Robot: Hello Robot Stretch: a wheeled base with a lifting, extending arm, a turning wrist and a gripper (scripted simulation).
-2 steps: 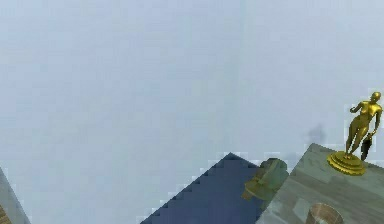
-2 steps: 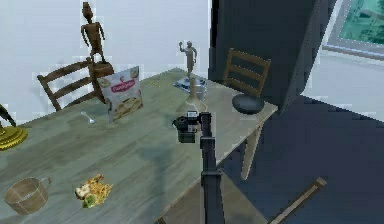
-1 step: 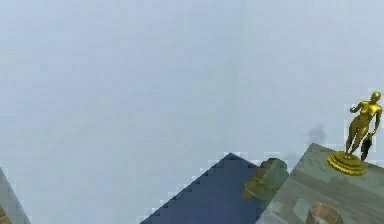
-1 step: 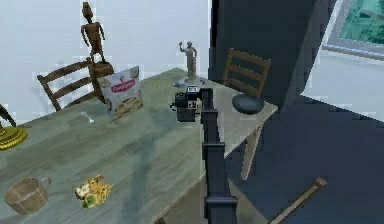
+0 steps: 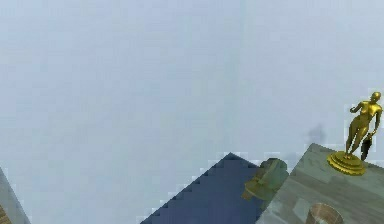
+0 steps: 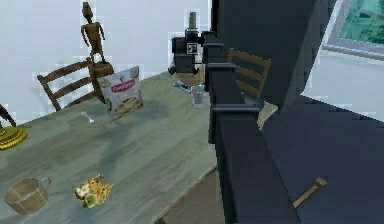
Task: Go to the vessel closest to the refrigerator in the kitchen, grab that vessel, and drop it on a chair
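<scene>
The dark arm [image 6: 228,130] rises from the arm side view's bottom edge and reaches out over a long greenish wooden table [image 6: 150,150]. At its far end the gripper [image 6: 186,52] hangs over the table's far part, and I cannot tell whether it holds anything. A small clear glass [image 6: 198,96] stands on the table just left of the arm. A brownish mug [image 6: 26,194] stands near the table's near left corner and shows again in the forward view as a mug [image 5: 325,214]. Wooden chairs stand at the far left [image 6: 68,80] and beyond the arm [image 6: 252,68].
On the table are a snack bag [image 6: 125,92], a wooden figure [image 6: 93,35], a small heap of food [image 6: 93,190] and a golden statue [image 5: 360,135]. A window [image 6: 362,25] is at the upper right. Dark blue floor [image 5: 215,190] meets pale walls ahead.
</scene>
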